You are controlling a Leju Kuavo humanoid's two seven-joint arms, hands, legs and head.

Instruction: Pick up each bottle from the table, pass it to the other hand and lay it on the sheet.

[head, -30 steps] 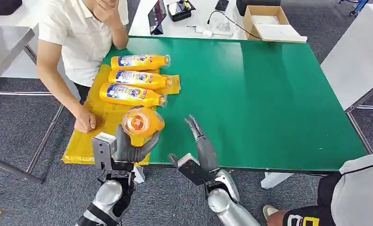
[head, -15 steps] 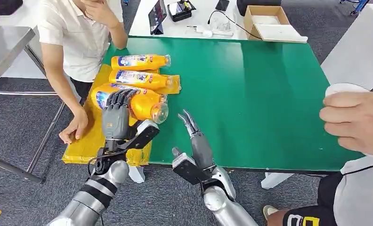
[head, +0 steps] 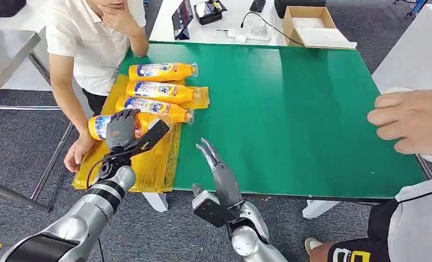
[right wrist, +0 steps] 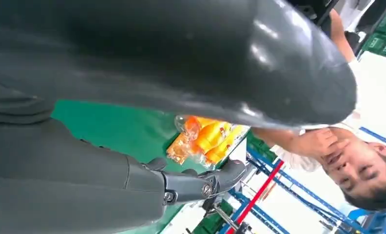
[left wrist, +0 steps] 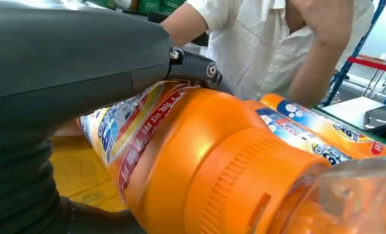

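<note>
My left hand [head: 122, 131] grips an orange bottle [head: 96, 126] lying sideways low over the yellow sheet [head: 148, 169], just in front of three orange bottles. These lie in a row on the sheet: the far bottle [head: 162, 71], the middle bottle [head: 162, 91] and the near bottle [head: 151, 106]. In the left wrist view the held bottle [left wrist: 205, 161] is close up under my fingers [left wrist: 196, 70]. My right hand [head: 218, 166] hangs open over the green table's near edge [head: 290, 185], fingers straight, holding nothing. The right wrist view shows its fingers [right wrist: 196, 185] and the laid bottles [right wrist: 205, 136] beyond.
A seated person in a white shirt [head: 88, 43] is at the table's left, one hand [head: 75, 155] by the sheet's edge near my left hand. Another person's hand [head: 410, 120] holding something white reaches in at the right. A cardboard box [head: 309, 24] stands on the far table.
My left hand swung the bottle from upright near the table edge down and leftward over the sheet, now lying sideways. My right hand drew back slightly. A person's hand came in from the right.
</note>
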